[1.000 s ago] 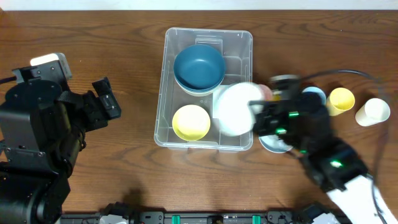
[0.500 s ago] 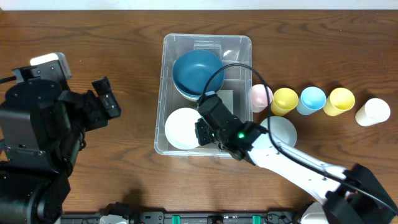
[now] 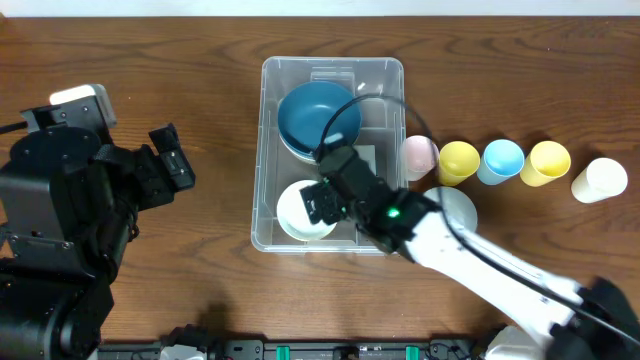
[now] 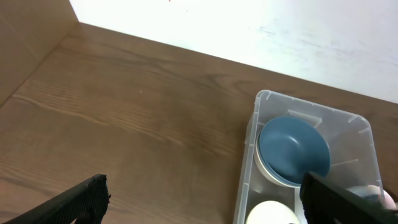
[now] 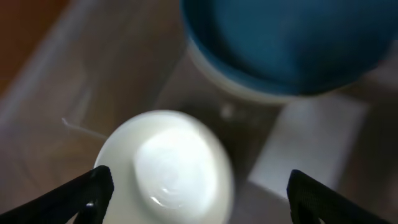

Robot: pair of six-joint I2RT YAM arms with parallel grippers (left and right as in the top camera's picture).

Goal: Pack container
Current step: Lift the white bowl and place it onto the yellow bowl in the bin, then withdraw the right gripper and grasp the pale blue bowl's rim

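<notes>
Brown wood bench (image 3: pixel 140 60) w/ two black arms at it. The right gripper (image 5: pixel 199 200) hangs at about rim height over the container (image 3: pixel 262 150), fingers (image 5: pixel 93 190) spread wide, holding nothing. The white bowl (image 5: pixel 166 163) lies right under it, between the two tips. The wrist view is blurry, but no finger seems to touch the bowl. It sits on the box floor at the end nearest the front edge of the bench.

Next to it, at the end nearest the far edge, is the blue bowl (image 3: pixel 318 112), stacked on something pale. A white label (image 5: pixel 311 137) shows through the clear floor beside them.

The container itself stands mid-bench, a bit toward the far edge. Outside it, toward the right edge, a row of cups (image 3: pixel 502 160) waits, w/ a light blue bowl (image 3: pixel 466 203) partly under the R arm. Over by the left edge the left gripper (image 4: pixel 204 186) is parked, fingers apart & nothing in them.

Step in hand, I think: putting the white bowl in. It looks set down.

Next move prob.: lift the R arm straight up so the fingers miss the bowl rim & box wall, then go for the next thing by the right edge.
</notes>
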